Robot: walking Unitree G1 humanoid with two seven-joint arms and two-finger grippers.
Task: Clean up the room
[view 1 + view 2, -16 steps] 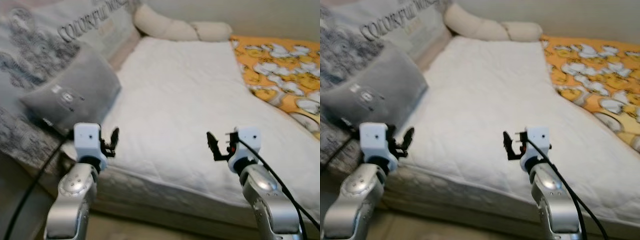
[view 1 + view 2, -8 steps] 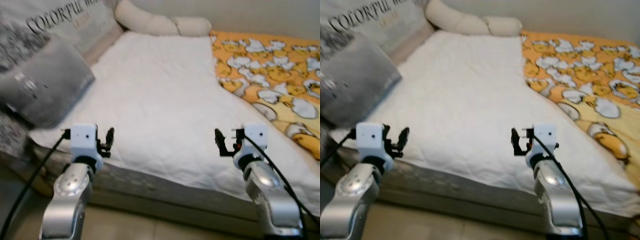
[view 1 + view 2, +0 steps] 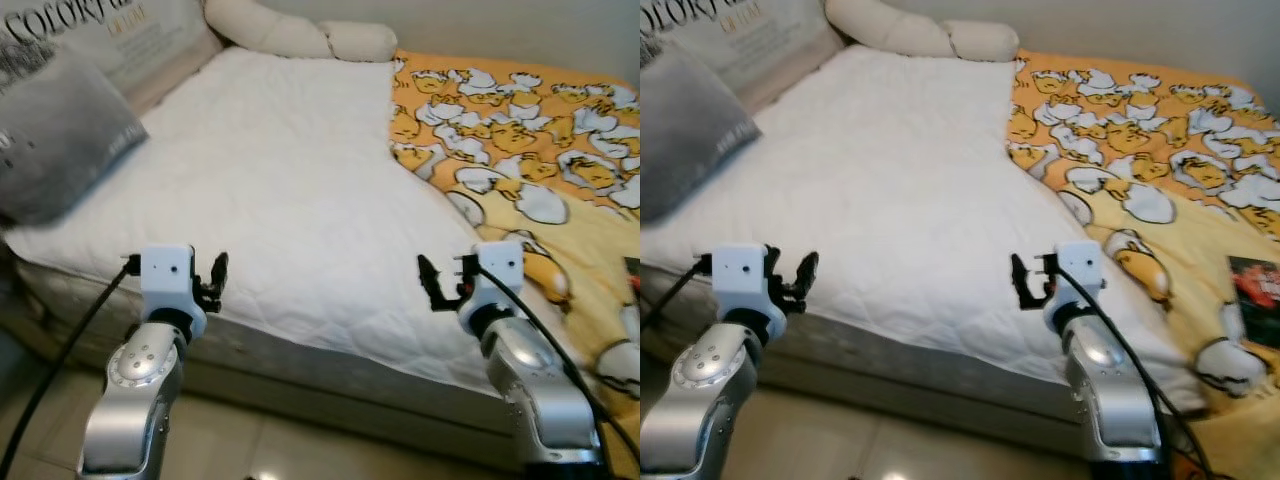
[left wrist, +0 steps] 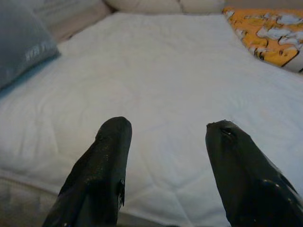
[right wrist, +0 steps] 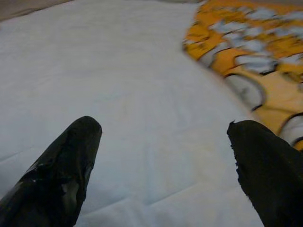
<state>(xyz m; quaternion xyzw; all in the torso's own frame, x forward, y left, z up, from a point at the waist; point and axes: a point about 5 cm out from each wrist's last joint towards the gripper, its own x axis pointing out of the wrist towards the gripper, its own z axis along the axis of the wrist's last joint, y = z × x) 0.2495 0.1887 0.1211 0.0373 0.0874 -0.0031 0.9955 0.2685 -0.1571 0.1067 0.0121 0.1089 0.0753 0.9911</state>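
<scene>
A bed with a white quilted cover (image 3: 290,170) lies before me. An orange blanket with a white-and-yellow cartoon print (image 3: 520,140) covers its right side and hangs over the front corner. My left gripper (image 3: 219,270) is held open at the bed's front edge, nothing between its fingers (image 4: 111,142). My right gripper (image 3: 430,285) is open too, hovering over the front edge where the white cover meets the blanket. In the right wrist view its fingers (image 5: 80,142) frame bare white cover with the blanket (image 5: 251,56) to one side.
A grey pillow (image 3: 55,130) lies at the left edge of the bed, a printed cushion (image 3: 120,30) behind it. A long cream pillow (image 3: 300,35) lies along the far end. A dark flat object (image 3: 1252,285) rests on the blanket at far right. Beige floor (image 3: 220,440) runs below the bed frame.
The camera has swung to the right: the grey pillow slid toward the left edge and more of the orange blanket came into view. Both grippers stay open in the same pose.
</scene>
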